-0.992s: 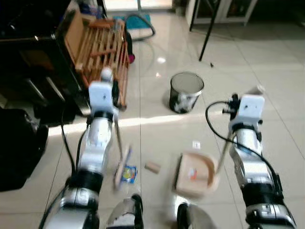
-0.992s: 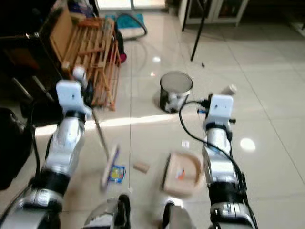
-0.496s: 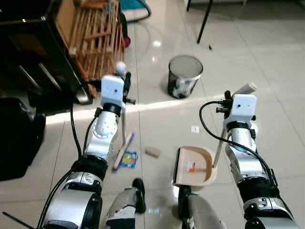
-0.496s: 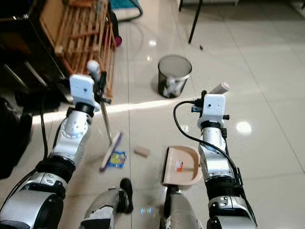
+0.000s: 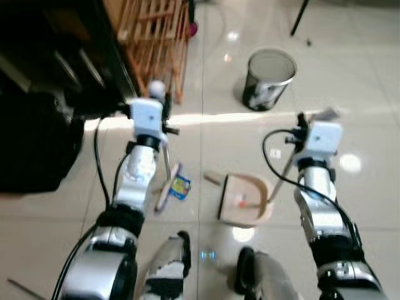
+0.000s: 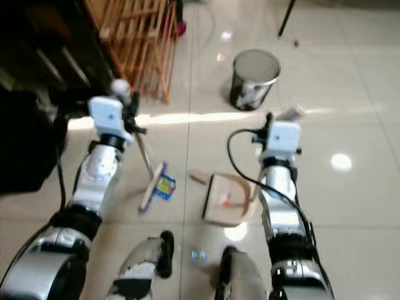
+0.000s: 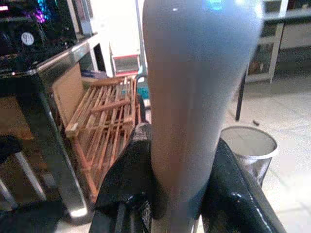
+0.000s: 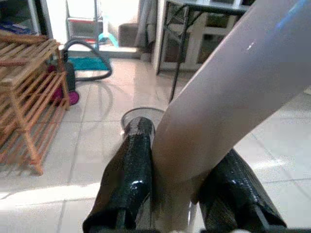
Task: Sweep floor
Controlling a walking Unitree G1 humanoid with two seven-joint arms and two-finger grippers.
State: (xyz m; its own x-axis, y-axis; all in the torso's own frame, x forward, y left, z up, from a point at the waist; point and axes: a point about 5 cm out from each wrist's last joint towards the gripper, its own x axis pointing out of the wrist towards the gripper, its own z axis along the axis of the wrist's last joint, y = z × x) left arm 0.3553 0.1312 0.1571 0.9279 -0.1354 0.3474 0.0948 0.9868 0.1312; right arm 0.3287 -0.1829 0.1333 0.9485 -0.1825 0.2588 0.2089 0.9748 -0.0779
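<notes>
My left gripper [image 7: 180,145] is shut on the grey broom handle [image 5: 164,164], which slants down to the broom head [image 5: 166,191] on the tiled floor. A blue and yellow wrapper [image 5: 181,186] lies right beside the head. My right gripper [image 8: 187,160] is shut on the pale dustpan handle [image 5: 282,176]. The beige dustpan [image 5: 245,201] rests on the floor with a small red scrap [image 5: 239,201] inside. A small brown block [image 5: 211,178] lies just off the pan's left corner. A white scrap [image 5: 275,152] lies farther off, near the right arm.
A black mesh bin [image 5: 269,72] stands ahead on the right. A wooden slatted rack [image 5: 156,34] and dark furniture [image 5: 44,94] fill the left side. My own feet [image 5: 169,262] stand just behind the broom and pan. Open tiles stretch to the right.
The whole view has shifted as the camera moved. The dustpan now sits closer to the brown block. The broom head stays beside the wrapper.
</notes>
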